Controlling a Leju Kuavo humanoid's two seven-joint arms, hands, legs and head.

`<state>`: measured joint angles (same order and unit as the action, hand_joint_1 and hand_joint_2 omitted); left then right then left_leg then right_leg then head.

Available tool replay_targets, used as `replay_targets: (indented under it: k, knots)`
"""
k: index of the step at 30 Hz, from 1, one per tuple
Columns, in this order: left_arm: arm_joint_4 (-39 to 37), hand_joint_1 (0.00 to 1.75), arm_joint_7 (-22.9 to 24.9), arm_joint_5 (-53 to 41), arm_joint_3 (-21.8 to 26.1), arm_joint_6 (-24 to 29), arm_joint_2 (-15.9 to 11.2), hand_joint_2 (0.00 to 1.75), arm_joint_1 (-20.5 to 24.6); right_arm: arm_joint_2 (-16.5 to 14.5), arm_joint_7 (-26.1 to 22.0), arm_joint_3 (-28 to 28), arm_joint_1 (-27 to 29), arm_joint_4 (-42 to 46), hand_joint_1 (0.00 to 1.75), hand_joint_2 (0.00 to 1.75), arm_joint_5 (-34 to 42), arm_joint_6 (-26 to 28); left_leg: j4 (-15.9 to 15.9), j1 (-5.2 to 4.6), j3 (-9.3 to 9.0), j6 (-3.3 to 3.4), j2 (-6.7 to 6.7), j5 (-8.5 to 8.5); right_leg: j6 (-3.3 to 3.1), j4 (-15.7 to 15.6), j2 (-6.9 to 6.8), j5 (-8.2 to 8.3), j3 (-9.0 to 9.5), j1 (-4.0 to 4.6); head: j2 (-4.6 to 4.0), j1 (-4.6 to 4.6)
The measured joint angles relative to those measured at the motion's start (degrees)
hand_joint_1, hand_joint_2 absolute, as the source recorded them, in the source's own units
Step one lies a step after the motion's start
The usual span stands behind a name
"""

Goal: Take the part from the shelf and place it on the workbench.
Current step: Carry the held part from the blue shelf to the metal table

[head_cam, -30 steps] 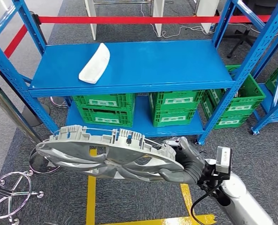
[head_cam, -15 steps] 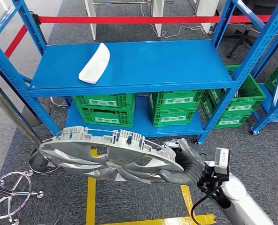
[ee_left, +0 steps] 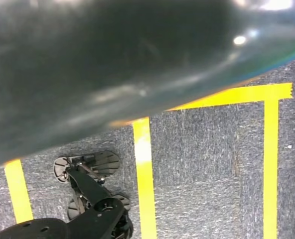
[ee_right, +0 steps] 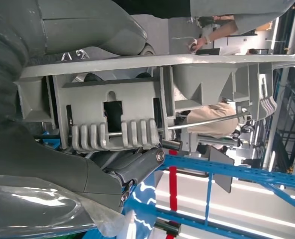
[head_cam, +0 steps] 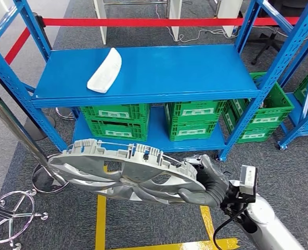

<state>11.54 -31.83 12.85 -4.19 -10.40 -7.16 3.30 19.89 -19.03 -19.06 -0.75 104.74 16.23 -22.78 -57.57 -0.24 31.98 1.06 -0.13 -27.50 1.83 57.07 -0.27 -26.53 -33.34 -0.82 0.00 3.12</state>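
Part point(head_cam: 125, 172) held out flat in front of the blue shelf point(head_cam: 152, 73).
The right hand point(head_cam: 205, 182) grips the grey wheel-cover part by its near rim, above the grey carpet and yellow floor lines point(head_cam: 100, 224). Left hand's state cannot be told.

Your right hand point(head_cam: 207, 183) sits at lower right of the head view, fingers curled around the rim of the part point(head_cam: 125, 172), gripping it. The silver right arm runs off toward the bottom right corner.
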Motion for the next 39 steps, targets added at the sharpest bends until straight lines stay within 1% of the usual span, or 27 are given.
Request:
replay_targets:
  k: [8, 12, 20, 31, 33, 34, 35, 36, 37, 38, 39]
  knots:
    - [0.0, 0.00, 0.0, -0.6, 0.2, -0.1, -0.4, 0.00, 0.3, 0.0, 0.0, 0.0, -0.3, 0.0, 1.75, 1.75, 0.0, -0.5, 0.0, 0.00, 0.01, 0.00, 0.00, 0.00, 0.00, 0.0, 0.00, 0.00, 0.00, 0.00, 0.00, 0.01]
    - [0.0, 0.00, 0.1, -1.3, 0.1, 1.0, -0.3, 0.00, 0.4, 0.0, 0.0, 0.0, -0.6, 0.0, 1.75, 1.75, 0.0, -0.8, 0.0, 0.00, 0.01, 0.00, 0.00, 0.00, 0.00, 0.0, 0.00, 0.00, 0.00, 0.00, 0.00, 0.00]
    - [0.0, 0.00, -0.1, -1.1, 0.1, 1.5, -0.1, 0.00, 0.4, 0.0, 0.0, 0.0, -0.6, 0.0, 1.75, 1.75, 0.1, -0.9, 0.0, 0.00, 0.01, 0.00, 0.00, 0.00, 0.00, 0.0, 0.00, 0.00, -0.01, 0.00, 0.00, 0.01]
    - [0.0, 0.00, 0.3, -1.6, 0.2, 1.0, 1.1, 0.00, 0.4, 0.0, 1.3, 0.0, -0.3, 0.0, 1.75, 1.75, 3.0, -0.9, 0.0, -0.01, 0.01, 0.00, 0.00, 0.00, 0.00, 0.0, 0.00, 0.00, -0.01, -0.01, 0.00, 0.01]
    - [0.0, 0.00, 0.7, -1.7, 0.3, 1.1, 1.3, 0.00, 0.4, 0.0, 1.5, 0.0, -0.2, 0.0, 1.75, 1.75, 3.1, -1.0, -0.3, -0.18, 0.09, 0.31, -0.01, 0.19, 0.36, -0.3, -0.05, 0.44, 0.07, -0.21, 0.00, -0.02]
    - [0.0, 0.00, 1.0, -1.8, 0.3, 1.2, 1.3, 0.00, 0.5, 0.0, 1.6, 0.0, -0.2, 0.0, 1.75, 1.75, 3.0, -1.0, 0.0, -0.23, 0.07, 0.67, 0.00, 0.53, 0.65, -0.5, -0.05, 0.71, 0.11, -0.25, 0.00, -0.04]
    - [0.0, 0.00, 1.2, -1.9, 0.3, 1.3, 1.4, 0.00, 0.5, 0.0, 1.7, 0.0, -0.2, -0.1, 1.75, 1.75, 2.9, -1.0, 0.5, -0.17, -0.02, 1.06, 0.10, 1.06, 0.92, -0.6, -0.03, 0.61, -0.04, -0.31, 0.01, -0.03]
    - [0.0, 0.00, 1.5, -2.0, 0.3, 1.4, 1.5, 0.00, 0.6, 0.0, 1.9, 0.0, -0.2, -0.1, 1.75, 1.75, 2.7, -0.9, 1.3, 0.00, -0.10, 1.45, 0.20, 1.64, 1.03, 0.1, 0.05, -0.39, -0.44, -0.24, 0.01, 0.02]
    - [0.0, 0.00, 1.6, -2.0, 0.3, 1.5, 1.5, 0.00, 0.7, 0.0, 2.1, 0.0, -0.2, -0.1, 1.75, 1.75, 2.4, -0.7, 2.0, 0.17, -0.06, 1.72, 0.31, 2.18, 1.11, 1.9, 0.13, -2.09, -1.25, -0.19, 0.01, 0.12]
    - [0.0, 0.00, 1.6, -2.0, 0.3, 1.5, 1.6, 0.00, 0.8, 0.0, 2.3, 0.0, -0.2, -0.2, 1.75, 1.75, 2.0, -0.6, 2.3, 0.30, 0.13, 1.82, 0.40, 2.57, 1.15, 5.1, 0.18, -4.44, -2.48, -0.25, 0.01, 0.24]
    - [0.0, 0.00, 1.6, -2.0, 0.3, 1.6, 1.7, 0.00, 0.8, 0.0, 2.4, 0.0, -0.1, -0.2, 1.75, 1.75, 1.8, -0.5, 2.4, 0.33, 0.49, 1.85, 0.42, 2.85, 1.27, 9.1, 0.22, -6.81, -3.84, -0.32, 0.00, 0.30]
